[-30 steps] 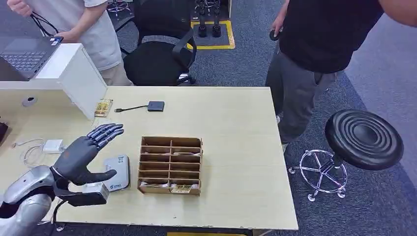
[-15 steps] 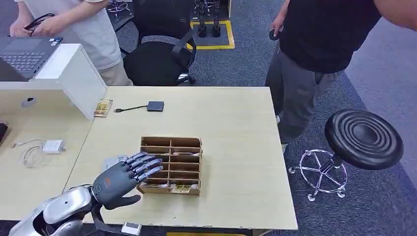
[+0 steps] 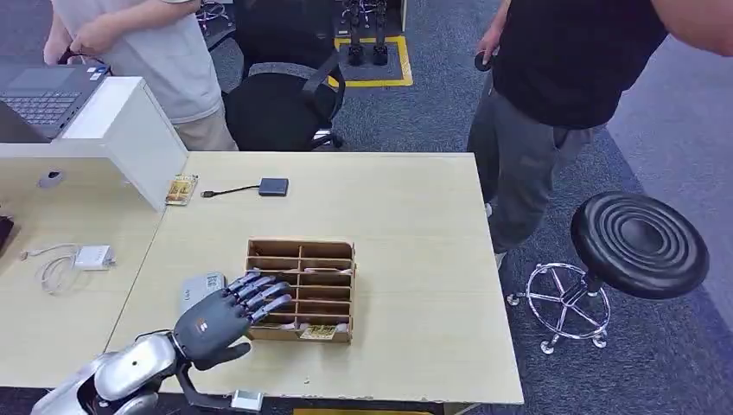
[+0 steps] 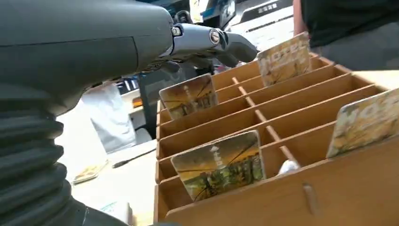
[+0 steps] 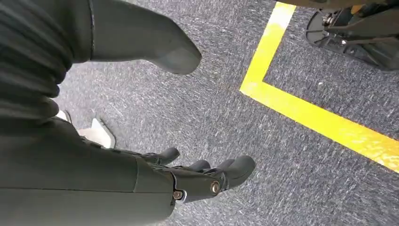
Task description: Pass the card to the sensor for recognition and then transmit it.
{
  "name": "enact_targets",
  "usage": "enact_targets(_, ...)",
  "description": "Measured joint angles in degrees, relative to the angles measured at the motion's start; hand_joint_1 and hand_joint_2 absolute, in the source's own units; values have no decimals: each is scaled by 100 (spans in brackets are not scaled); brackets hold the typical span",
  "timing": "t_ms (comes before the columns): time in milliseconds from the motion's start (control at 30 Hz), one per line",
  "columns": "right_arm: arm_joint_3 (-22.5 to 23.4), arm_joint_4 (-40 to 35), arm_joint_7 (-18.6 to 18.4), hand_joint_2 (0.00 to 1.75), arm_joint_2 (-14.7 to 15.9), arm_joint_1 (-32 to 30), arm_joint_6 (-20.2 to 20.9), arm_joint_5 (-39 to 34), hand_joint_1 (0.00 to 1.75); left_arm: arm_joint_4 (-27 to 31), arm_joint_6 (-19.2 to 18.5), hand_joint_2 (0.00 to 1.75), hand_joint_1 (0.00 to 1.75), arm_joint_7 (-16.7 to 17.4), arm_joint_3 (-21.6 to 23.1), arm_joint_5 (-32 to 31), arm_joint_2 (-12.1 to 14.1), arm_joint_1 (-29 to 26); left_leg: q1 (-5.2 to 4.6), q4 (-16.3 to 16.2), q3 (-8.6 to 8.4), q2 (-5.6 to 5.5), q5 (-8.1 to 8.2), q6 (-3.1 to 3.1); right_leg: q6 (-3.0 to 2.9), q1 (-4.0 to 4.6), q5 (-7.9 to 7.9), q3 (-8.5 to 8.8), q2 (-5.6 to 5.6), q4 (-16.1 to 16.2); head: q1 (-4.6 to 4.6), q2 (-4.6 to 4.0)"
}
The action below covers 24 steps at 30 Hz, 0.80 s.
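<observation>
On the surface (image 3: 415, 225) I see a card box (image 3: 301, 291), with a sensor (image 3: 200, 288) beside it. My left hand (image 3: 220, 316) hovers over both, fingers spread, empty. My right hand (image 5: 207, 179) hangs loose above carpet.

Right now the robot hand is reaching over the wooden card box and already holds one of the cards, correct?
Not quite. The left robot hand is over the wooden card box, but it holds nothing yet: the head view shows its fingers spread, and the left wrist view shows the cards standing in their slots.

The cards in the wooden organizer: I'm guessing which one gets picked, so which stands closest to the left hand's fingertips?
In the left wrist view, the card in a far slot, just beside the left hand's fingertips. The other cards stand farther away from them.
</observation>
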<state>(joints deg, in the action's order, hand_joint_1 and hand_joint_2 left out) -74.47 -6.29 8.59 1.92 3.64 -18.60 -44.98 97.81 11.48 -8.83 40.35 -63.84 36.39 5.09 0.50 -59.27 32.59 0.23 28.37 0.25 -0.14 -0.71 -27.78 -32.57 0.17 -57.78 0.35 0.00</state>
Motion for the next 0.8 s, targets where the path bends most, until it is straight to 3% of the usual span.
enact_targets(600, -94, 4, 26, 175, 0, -3, -20, -103, 0, -227, -24, 175, 0, 138, -46, 83, -79, -1, 0, 0, 0, 0, 0, 0, 0, 0, 0, 1, 0, 0, 0, 2)
enact_targets(633, -96, 4, 28, 175, 0, -3, -20, -111, 0, -227, -53, 175, 175, 116, -50, 109, -76, -1, 0, 0, 1, 0, 0, 0, 0, 0, 0, 1, 0, 0, 0, 0)
enact_targets(800, -114, 9, 33, 175, 0, -2, -18, -120, 0, -227, -179, 175, 175, 2, -74, 258, -48, 6, 0, 0, -2, -2, 0, 0, 0, 0, 0, 4, -4, 0, 0, 0)
